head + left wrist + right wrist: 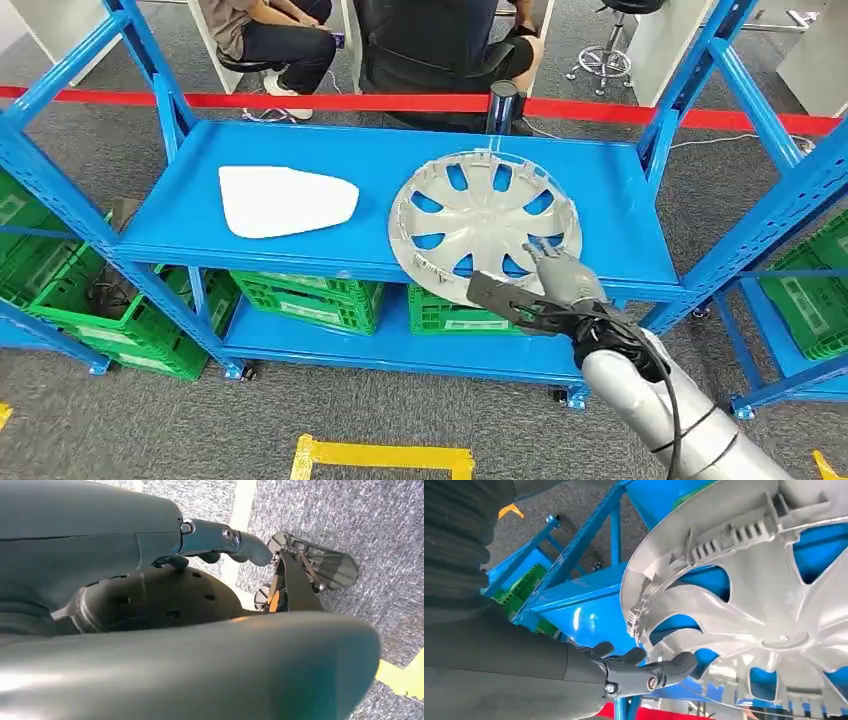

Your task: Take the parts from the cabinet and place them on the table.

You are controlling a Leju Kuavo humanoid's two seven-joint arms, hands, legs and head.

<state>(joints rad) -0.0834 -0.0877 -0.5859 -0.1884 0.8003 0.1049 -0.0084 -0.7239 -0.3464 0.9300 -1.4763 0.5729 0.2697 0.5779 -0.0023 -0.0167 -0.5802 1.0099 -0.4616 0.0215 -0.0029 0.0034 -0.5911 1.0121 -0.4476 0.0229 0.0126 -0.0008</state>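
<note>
A silver wheel cover (480, 215) lies flat on the right half of the blue cabinet's top shelf (620, 180). A white flat panel (285, 200) lies on the left half. My right hand (550, 285) is at the wheel cover's near rim, its fingers (545, 255) spread over the rim. In the right wrist view the wheel cover (749, 605) hangs close beyond my right hand (634, 672), whose fingers are stretched out and not closed on the rim. My left hand (150, 595) hangs over the floor and holds nothing.
Green crates (310, 295) stand on the lower shelf, and more at both sides. Blue uprights (700, 70) frame the shelf. Red barrier tape (400, 101) runs behind it, with seated people (280, 30) beyond. Yellow tape (380, 458) marks the grey floor in front.
</note>
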